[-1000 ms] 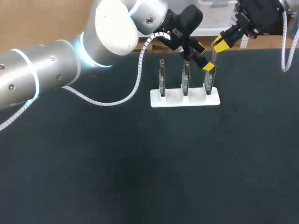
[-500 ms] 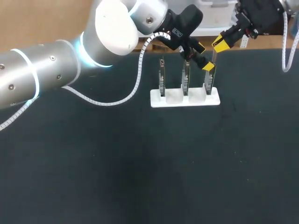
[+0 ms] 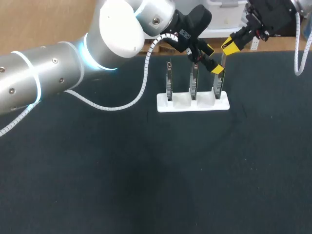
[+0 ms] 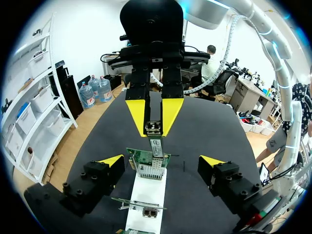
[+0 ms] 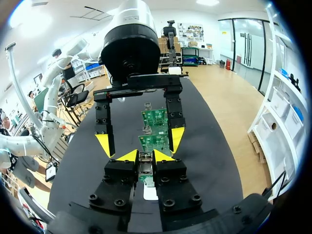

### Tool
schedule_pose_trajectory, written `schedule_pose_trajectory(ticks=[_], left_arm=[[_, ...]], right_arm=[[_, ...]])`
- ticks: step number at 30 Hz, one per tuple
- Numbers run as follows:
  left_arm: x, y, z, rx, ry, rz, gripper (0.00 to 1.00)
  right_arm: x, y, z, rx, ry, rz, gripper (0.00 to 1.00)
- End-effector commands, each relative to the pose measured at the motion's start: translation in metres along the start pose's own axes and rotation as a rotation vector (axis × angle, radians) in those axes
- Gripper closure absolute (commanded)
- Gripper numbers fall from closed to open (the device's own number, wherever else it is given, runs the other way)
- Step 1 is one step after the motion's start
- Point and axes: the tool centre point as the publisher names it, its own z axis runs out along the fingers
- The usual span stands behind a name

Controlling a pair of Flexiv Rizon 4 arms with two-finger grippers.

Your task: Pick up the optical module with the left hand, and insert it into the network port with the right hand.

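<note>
Right tool state: the right gripper (image 5: 145, 157) is clamped on the optical module (image 4: 153, 129), with a yellow tip pressed to each side of it.
Module location: it is held between the right fingers, pointing down, just above the network port (image 4: 157, 158) on the top edge of the network card (image 4: 145, 168). Whether the two are touching cannot be told.
Left tool state: the left gripper (image 3: 213, 59) is spread wide and nothing is held. One tip stands to each side of that same card, apparently clear of it.
Card seating: the card is stood on edge in the white stand (image 3: 183, 103), directly under the right gripper. Two further cards (image 3: 168, 82) are lined up ahead of that gripper.
Risk, misalignment: the module's end could be caught on the port's rim. A slight tilt in the grip would be enough, since only a short length is pinched.
Risk, slip: the module could be pushed back between the pads if the port resists.
Risk, stand: the stand appears to be merely resting on the surface. A push that is not straight down could rock the card or shift the stand.
Risk, collision: the right fingers are close to the spread left fingers, so a sideways correction could bring the tips together.
Surface: a black mat (image 3: 146, 170), flat and matte, is judged to give the stand some grip.
Room: space is tight around the right gripper, with the left fingers on both sides and cards ahead. It is wider behind the left gripper, where that arm's white cable (image 3: 122, 104) hangs low over the mat.
</note>
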Motion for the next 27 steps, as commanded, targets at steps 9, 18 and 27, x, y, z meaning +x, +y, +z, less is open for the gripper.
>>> schedule_pose_trajectory(ticks=[9, 18, 27], left_arm=[[0.0, 0.0014, 0.0003, 0.003, 0.0, 0.001, 0.0], [0.0, 0.0014, 0.0003, 0.003, 0.0, 0.001, 0.0], [0.0, 0.0014, 0.0003, 0.003, 0.0, 0.001, 0.0]], right_arm=[[-0.0013, 0.0003, -0.0009, 0.026, -0.012, -0.003, 1.0], [-0.0017, 0.0046, -0.0009, 0.022, -0.011, -0.008, 1.0], [-0.0053, 0.0084, -0.005, 0.033, -0.018, -0.024, 1.0]])
